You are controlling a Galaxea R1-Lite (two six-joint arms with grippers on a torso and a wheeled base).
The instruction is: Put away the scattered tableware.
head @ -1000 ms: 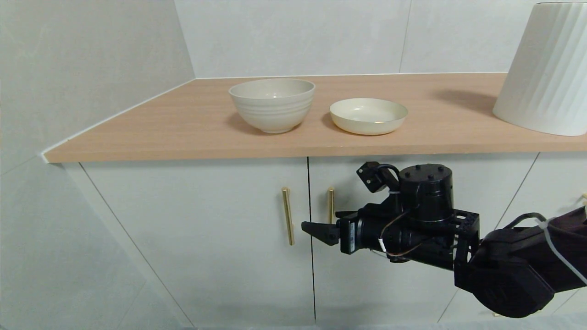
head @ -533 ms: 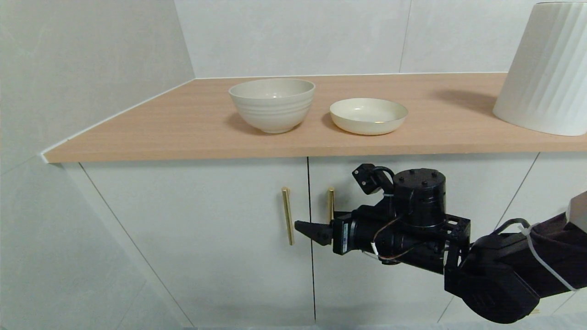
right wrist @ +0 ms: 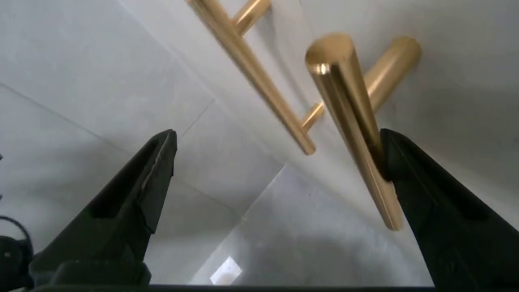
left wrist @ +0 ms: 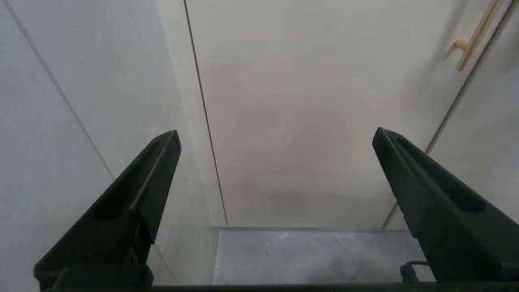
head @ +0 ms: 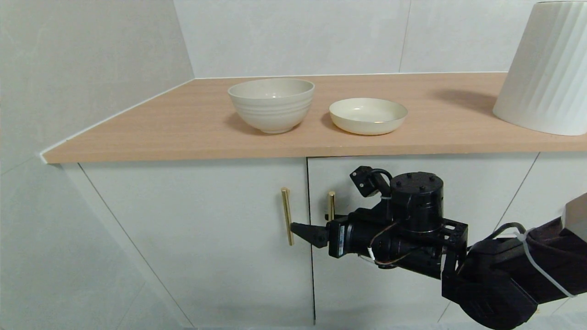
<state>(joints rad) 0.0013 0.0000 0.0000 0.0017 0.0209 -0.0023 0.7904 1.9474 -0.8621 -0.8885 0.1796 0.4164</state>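
While the bowl [head: 271,104] and the shallow plate [head: 368,115] wait on the countertop [head: 160,133], the step in hand seems to be opening the cabinet [head: 197,238] under it, where I suppose the tableware should go. Both dishes stand near each other without touching, around the middle of the countertop. The bowl is on the side of the left corner.

The right gripper [head: 300,229] hangs before the two doors at the height of the brass handles [head: 287,222], with its fingers apart. In the right wrist view one handle [right wrist: 357,138] lies between them, close to one finger and not clamped. I cannot tell which door it belongs to. The next move calls for keeping the open finger hooked behind that bar and pulling further along the door's arc.

The left gripper [left wrist: 276,162], fingers also apart, faces a lower cabinet front. A white ribbed lampshade [head: 545,68] stands at the countertop's right end, well apart from the dishes. The door, only just ajar, is what stands in the way.
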